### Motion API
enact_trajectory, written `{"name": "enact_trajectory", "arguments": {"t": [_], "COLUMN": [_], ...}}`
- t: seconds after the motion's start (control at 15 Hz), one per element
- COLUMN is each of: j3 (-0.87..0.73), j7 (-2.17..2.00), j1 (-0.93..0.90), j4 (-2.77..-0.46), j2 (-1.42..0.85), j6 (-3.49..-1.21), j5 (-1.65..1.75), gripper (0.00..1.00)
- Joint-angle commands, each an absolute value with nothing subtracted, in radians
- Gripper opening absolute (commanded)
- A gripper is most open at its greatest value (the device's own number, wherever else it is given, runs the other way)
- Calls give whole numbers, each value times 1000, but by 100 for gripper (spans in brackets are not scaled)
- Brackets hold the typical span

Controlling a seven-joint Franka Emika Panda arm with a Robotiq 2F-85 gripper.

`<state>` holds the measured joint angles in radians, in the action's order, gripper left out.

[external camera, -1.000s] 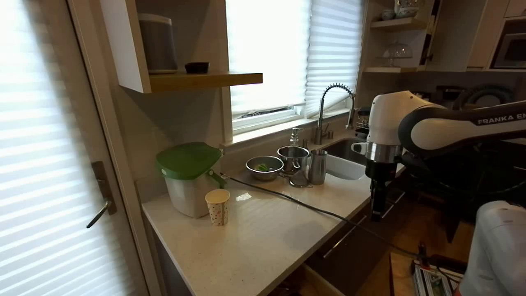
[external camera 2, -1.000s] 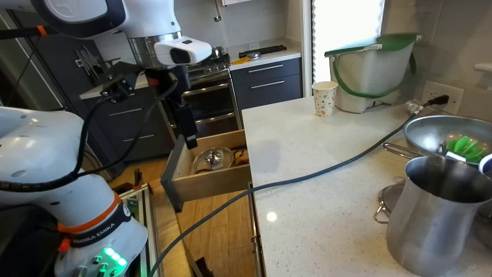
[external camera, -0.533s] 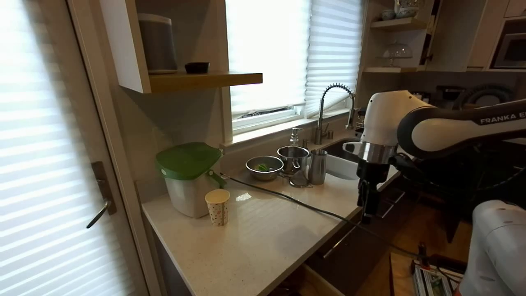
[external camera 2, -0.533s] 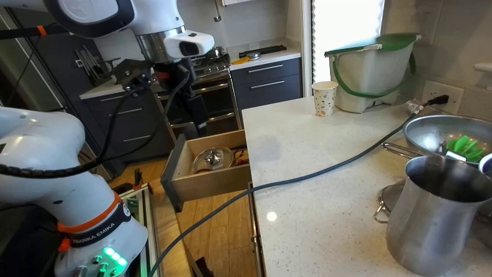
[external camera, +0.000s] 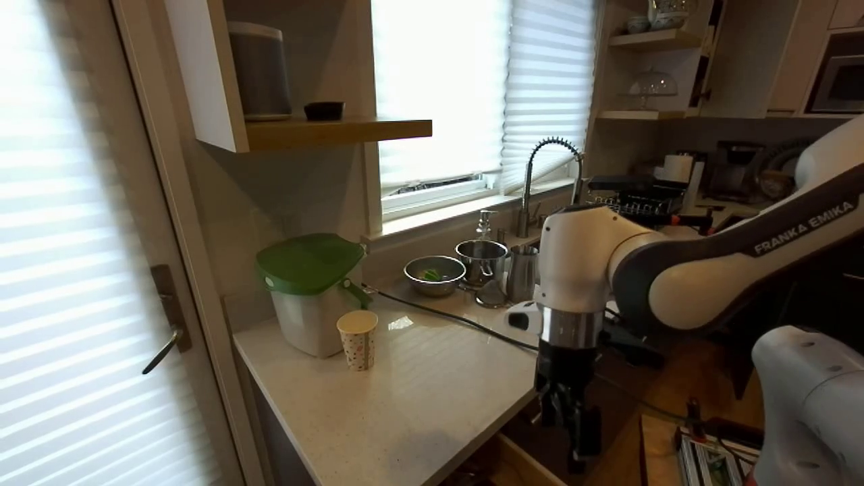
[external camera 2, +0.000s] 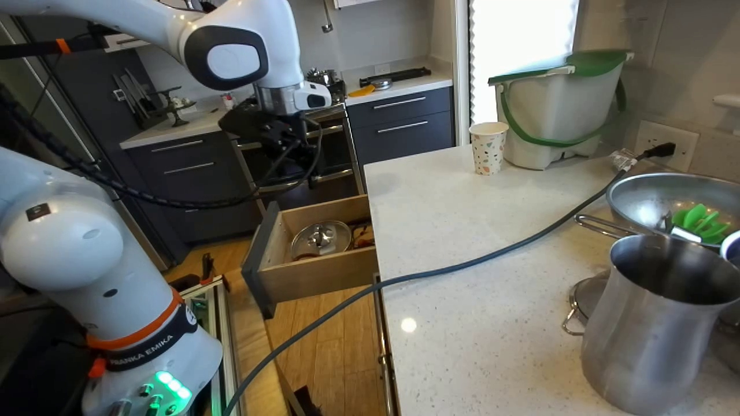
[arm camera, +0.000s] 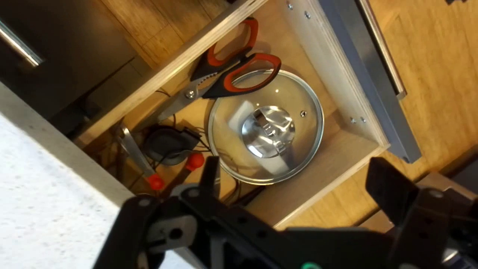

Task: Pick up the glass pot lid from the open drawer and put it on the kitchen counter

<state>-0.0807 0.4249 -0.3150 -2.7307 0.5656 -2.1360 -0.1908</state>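
Note:
The glass pot lid (arm camera: 267, 129) lies flat in the open drawer (arm camera: 358, 89), with a silvery rim and a shiny metal knob. It also shows in an exterior view (external camera 2: 322, 238). Scissors (arm camera: 220, 86) with red-and-black handles overlap the lid's edge. My gripper (arm camera: 294, 162) is open and empty above the drawer. Its fingers are spread wide, one near the lid's rim in the picture, the other past the drawer's side wall. The gripper also shows in an exterior view (external camera: 570, 432), beside the kitchen counter (external camera: 405, 405). In the exterior view facing the drawer, cables partly hide the gripper (external camera 2: 303, 167).
The counter edge (arm camera: 63, 149) runs close beside the gripper. A dark cable (external camera 2: 451, 267) crosses the counter and hangs off it. A paper cup (external camera 2: 488, 149), a green-lidded container (external camera 2: 555, 115) and a steel pitcher (external camera 2: 647, 335) stand on the counter. Red-tipped tools (arm camera: 155, 181) lie in the drawer.
The arm has swung along the counter to above the open drawer, and the hand has turned. The gripper is lower in an exterior view. The lid and drawer have not moved.

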Motion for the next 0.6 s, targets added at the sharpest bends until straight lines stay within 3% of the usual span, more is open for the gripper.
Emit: {"name": "enact_trajectory", "arguments": {"t": [0.0, 0.53], "j3": [-36, 118], "j7": [551, 705], "j1": [-348, -325], "j4": [-2667, -2598], "j2": [346, 58], "j6": [-2190, -2352], "j5": [-184, -63], "gripper": [100, 100]}}
